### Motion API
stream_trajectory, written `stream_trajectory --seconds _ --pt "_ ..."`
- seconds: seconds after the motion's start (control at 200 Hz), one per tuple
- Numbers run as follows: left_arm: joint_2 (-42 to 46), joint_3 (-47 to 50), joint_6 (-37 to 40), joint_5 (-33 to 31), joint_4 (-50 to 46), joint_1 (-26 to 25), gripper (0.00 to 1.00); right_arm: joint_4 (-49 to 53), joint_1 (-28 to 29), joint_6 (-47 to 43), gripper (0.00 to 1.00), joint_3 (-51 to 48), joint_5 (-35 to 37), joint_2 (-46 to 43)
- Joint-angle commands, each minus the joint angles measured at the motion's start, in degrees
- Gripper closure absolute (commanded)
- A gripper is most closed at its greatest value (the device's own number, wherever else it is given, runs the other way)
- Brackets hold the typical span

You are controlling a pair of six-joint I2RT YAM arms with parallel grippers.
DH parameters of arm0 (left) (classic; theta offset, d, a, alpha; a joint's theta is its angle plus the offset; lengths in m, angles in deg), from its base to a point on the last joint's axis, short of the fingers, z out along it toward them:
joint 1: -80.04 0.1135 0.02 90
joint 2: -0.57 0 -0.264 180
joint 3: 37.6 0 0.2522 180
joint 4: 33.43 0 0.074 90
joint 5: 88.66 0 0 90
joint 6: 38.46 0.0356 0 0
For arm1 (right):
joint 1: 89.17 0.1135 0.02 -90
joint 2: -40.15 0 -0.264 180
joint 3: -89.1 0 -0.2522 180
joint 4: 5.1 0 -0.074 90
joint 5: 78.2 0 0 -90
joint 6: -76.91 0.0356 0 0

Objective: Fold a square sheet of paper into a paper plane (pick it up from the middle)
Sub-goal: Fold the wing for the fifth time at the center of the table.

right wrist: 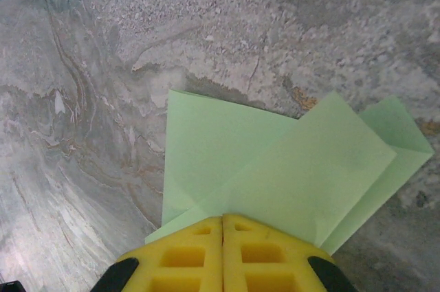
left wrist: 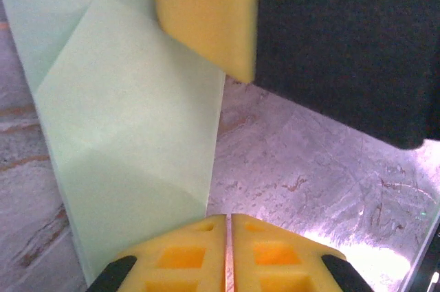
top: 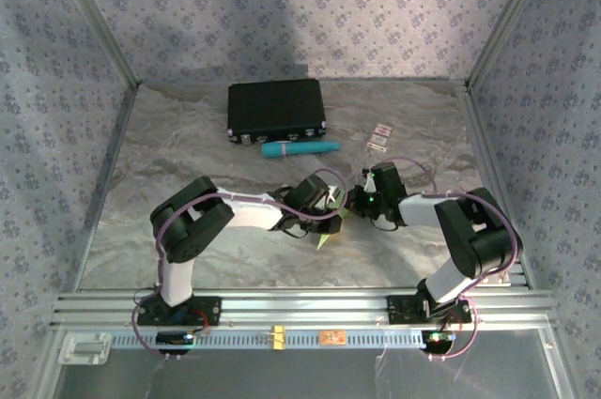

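Left gripper point(left wrist: 227, 218) has its yellow pads slightly apart, and the pale green, creased sheet of thin paper point(left wrist: 130, 134) lies against its left pad, though I cannot tell whether an edge is pinched there. That sheet sits between the two grippers, on the near side of the black rectangular case point(top: 276, 110) and well apart from it. Right gripper point(right wrist: 222, 218) is clenched on the sheet's folded layers, which fan out from between its pads.

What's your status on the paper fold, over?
Right gripper shut on the green paper, partly folded. Left gripper slightly open beside it, grip unclear. Black case and teal tube far back, clear of work.
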Motion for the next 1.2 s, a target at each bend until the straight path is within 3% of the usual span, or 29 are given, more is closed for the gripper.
stream_trajectory --seconds 0.0,0.285,0.51,0.889,1.194 --pt "1.52 2.73 0.4 0.66 -3.6 -0.04 0.88 5.02 -0.22 0.3 0.93 -2.14 3.6 0.56" --pt "6.95 1.15 4.98 -1.33 -10.0 -0.42 0.85 5.01 -0.48 0.17 0.93 -2.09 3.77 0.47" --pt "8.51 1.28 6.32 -0.51 -8.12 -1.64 0.84 4.85 -0.53 0.13 0.93 -2.33 3.33 0.64" --pt "3.15 2.56 1.85 -0.26 -4.79 -1.25 0.85 4.85 -0.48 0.05 0.93 -2.75 3.51 0.48" --pt "8.41 10.56 0.13 -0.38 -4.09 -1.38 0.85 5.51 -0.69 -0.11 0.93 -2.32 2.98 -0.35"
